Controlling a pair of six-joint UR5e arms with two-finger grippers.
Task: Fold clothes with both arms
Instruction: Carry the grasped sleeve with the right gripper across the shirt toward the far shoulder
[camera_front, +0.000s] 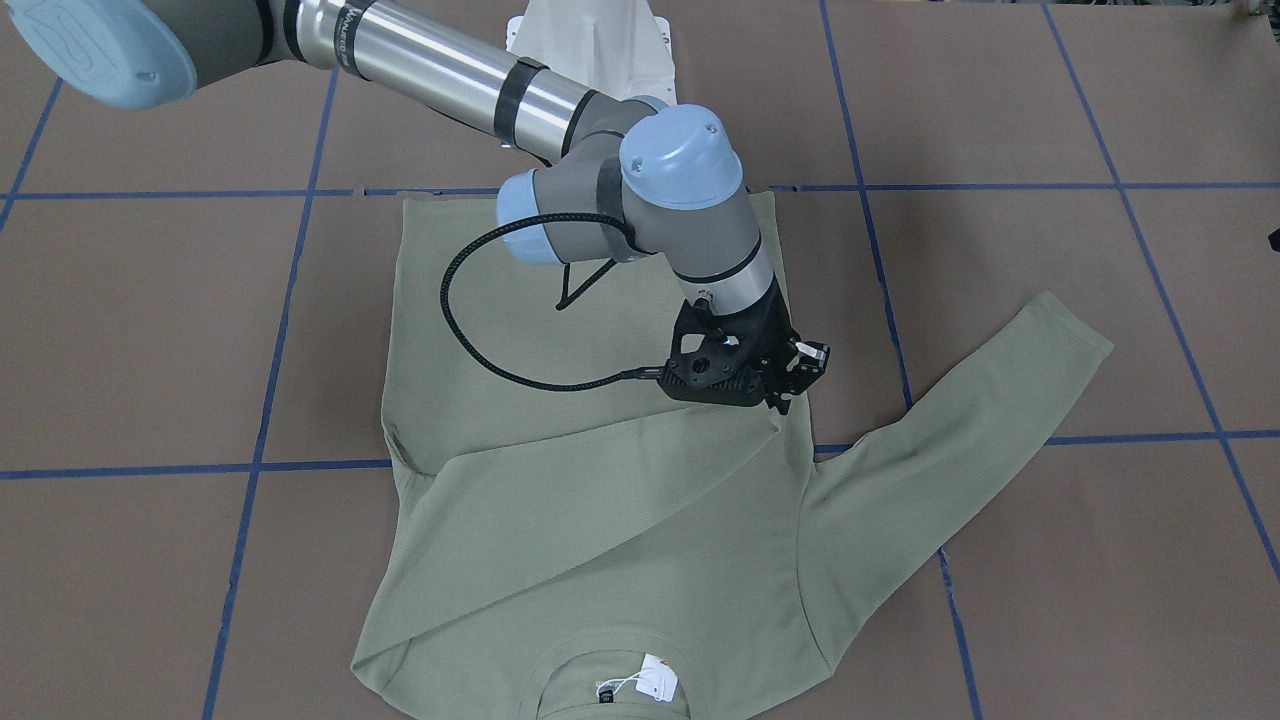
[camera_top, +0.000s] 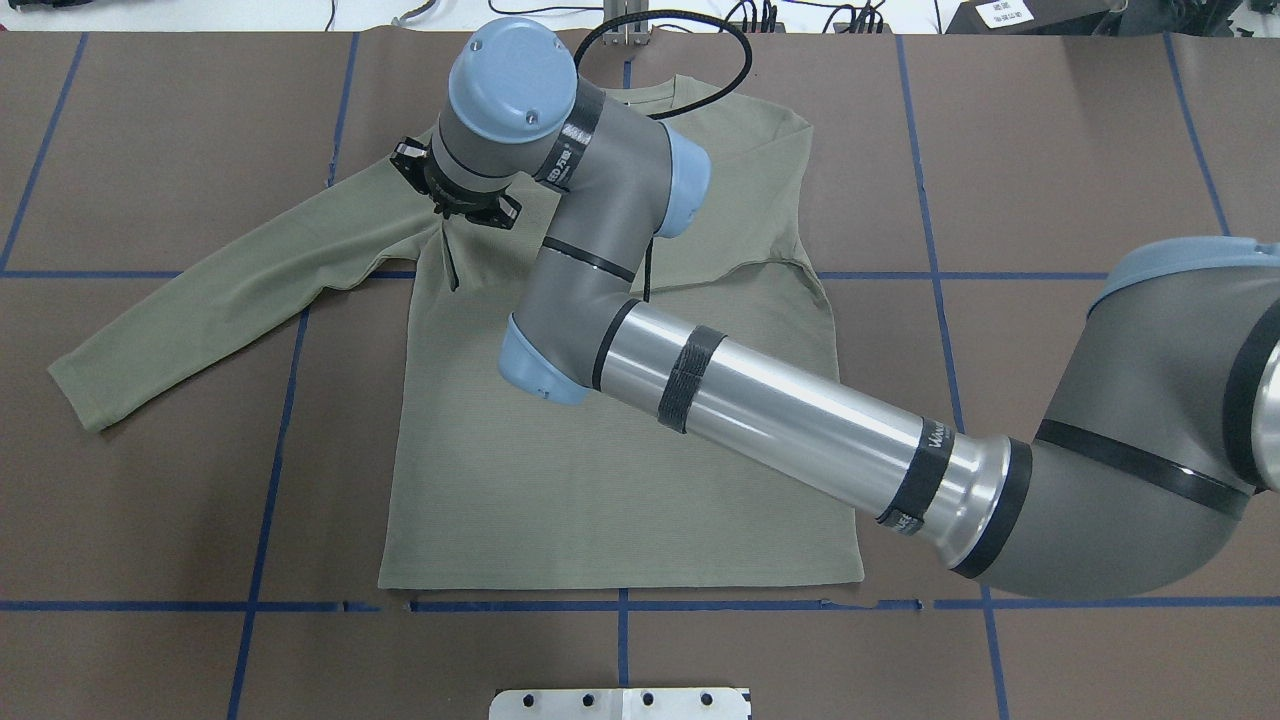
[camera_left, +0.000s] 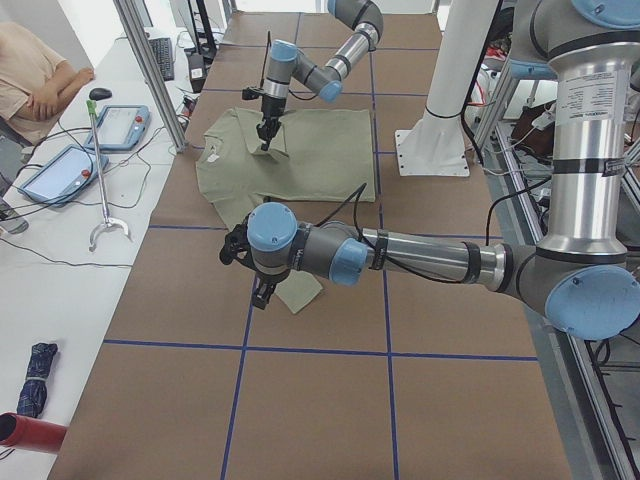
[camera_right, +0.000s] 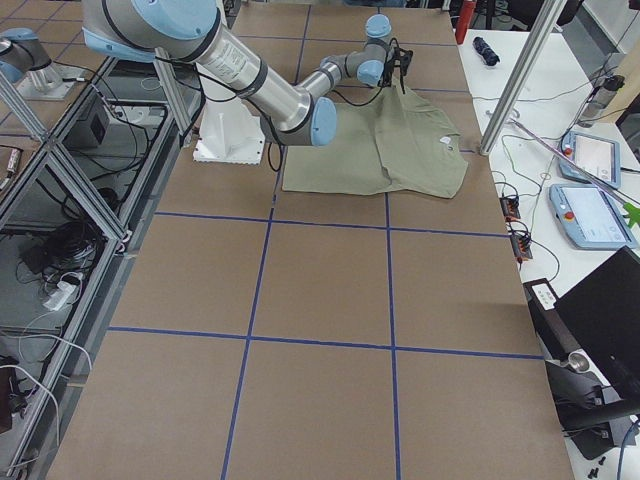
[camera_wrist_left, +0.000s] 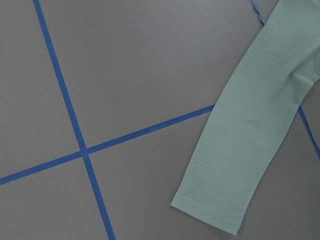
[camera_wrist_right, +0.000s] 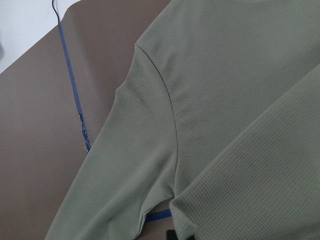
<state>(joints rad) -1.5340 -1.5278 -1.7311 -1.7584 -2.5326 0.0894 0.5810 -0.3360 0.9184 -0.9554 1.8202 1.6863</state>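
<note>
Sage-green shirt (camera_top: 620, 500), blue-gridded brown table (camera_top: 1050, 150)

Non-task clutter you've got in view:
Brown table cover (camera_front: 1000, 100) gridded with blue tape (camera_front: 180, 195), with a white pedestal base (camera_left: 432, 150) on it. On your white side bench (camera_left: 60, 260): two teach pendants (camera_left: 120, 125) (camera_left: 60, 172), a mouse (camera_left: 97, 93), a reacher-grabber (camera_left: 103, 200) and a folded dark umbrella (camera_left: 38, 365). A person (camera_left: 30, 80) is at its far end.

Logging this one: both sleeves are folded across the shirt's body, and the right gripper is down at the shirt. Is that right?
Not quite. Only one sleeve is folded across the shirt. The other sleeve lies stretched out flat on the table, as the exterior front-facing view shows. The right gripper is holding part of the shirt up above the table, not down as you say.
</note>
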